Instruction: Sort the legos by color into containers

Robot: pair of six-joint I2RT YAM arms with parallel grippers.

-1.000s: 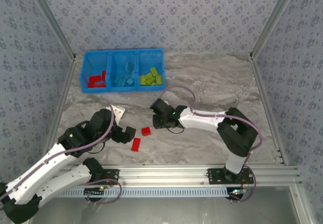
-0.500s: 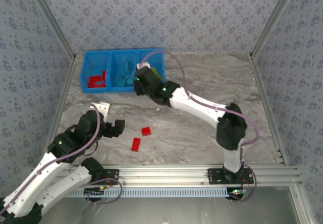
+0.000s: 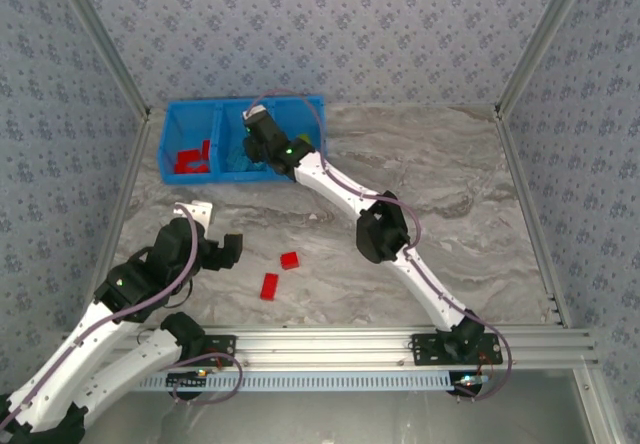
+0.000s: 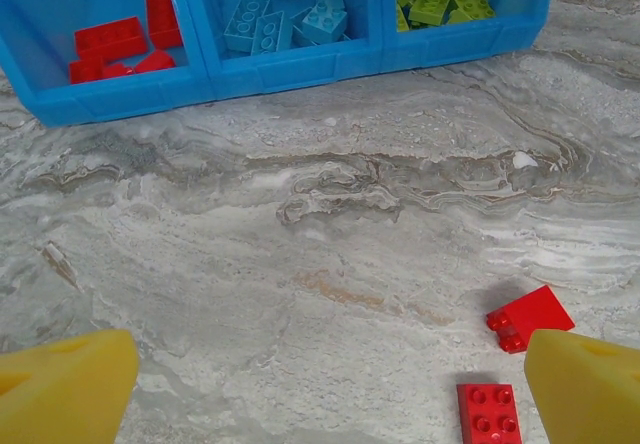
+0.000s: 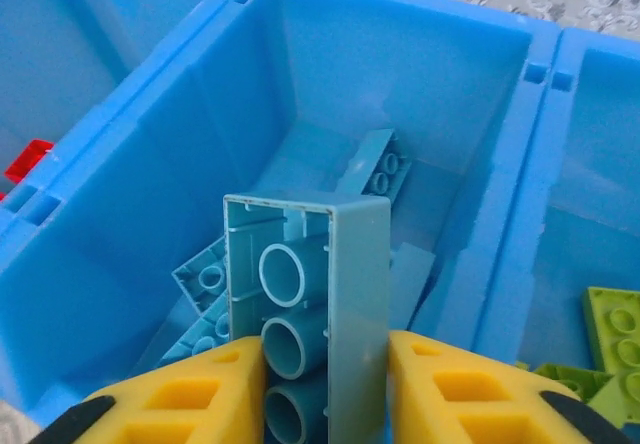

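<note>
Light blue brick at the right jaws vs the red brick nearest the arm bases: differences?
Pose: light blue brick stands on end, hollow underside showing; red brick lies flat, studs up. Place: light blue brick sits between the right jaws over the middle bin; red brick lies loose on the table. Shared: both legos, neither binned yet.

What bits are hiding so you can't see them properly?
- Right wrist view: the lower end of the light blue brick, hidden by the right gripper and the bottom edge.
- Top view: some bricks in the middle bin, covered by the right gripper.
- Left wrist view: the near end of one red brick, cut off by the bottom edge.
</note>
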